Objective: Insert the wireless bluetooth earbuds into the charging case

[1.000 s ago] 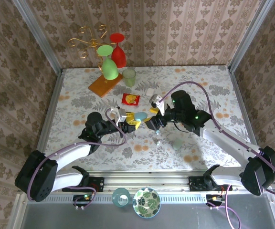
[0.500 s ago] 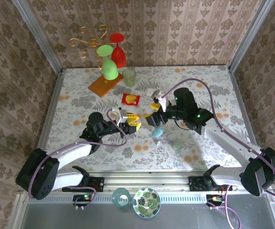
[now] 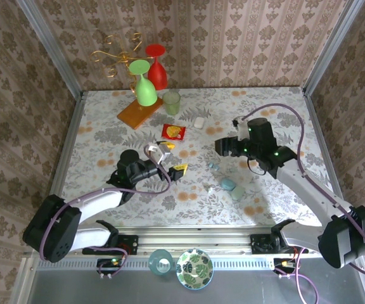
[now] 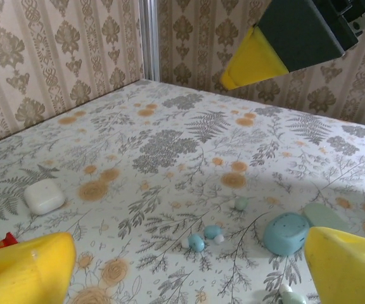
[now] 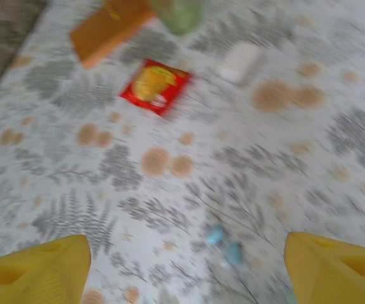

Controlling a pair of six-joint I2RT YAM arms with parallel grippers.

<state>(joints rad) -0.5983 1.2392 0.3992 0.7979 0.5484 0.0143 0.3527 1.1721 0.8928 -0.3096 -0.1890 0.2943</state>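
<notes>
Charging case [image 3: 227,183] lies flat on counter [image 3: 265,107], right of centre, free of my jaws. Long axis roughly left-right, right end angled slightly toward near edge. Pale green pebble [image 3: 237,193] just beside it. Earbuds [image 4: 196,242] loose on counter, near case's left. My left jaws [image 4: 185,269] wide, empty. My right jaws [image 5: 182,266] wide, empty. A second ago both jaws held case above mid-counter; since then left jaws opened and right arm drew back rightward.

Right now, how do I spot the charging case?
On the floral table, look right of centre, toward the near edge. The charging case is the light blue oval: bluer than the pale green piece beside it, far larger than the earbuds.
</notes>
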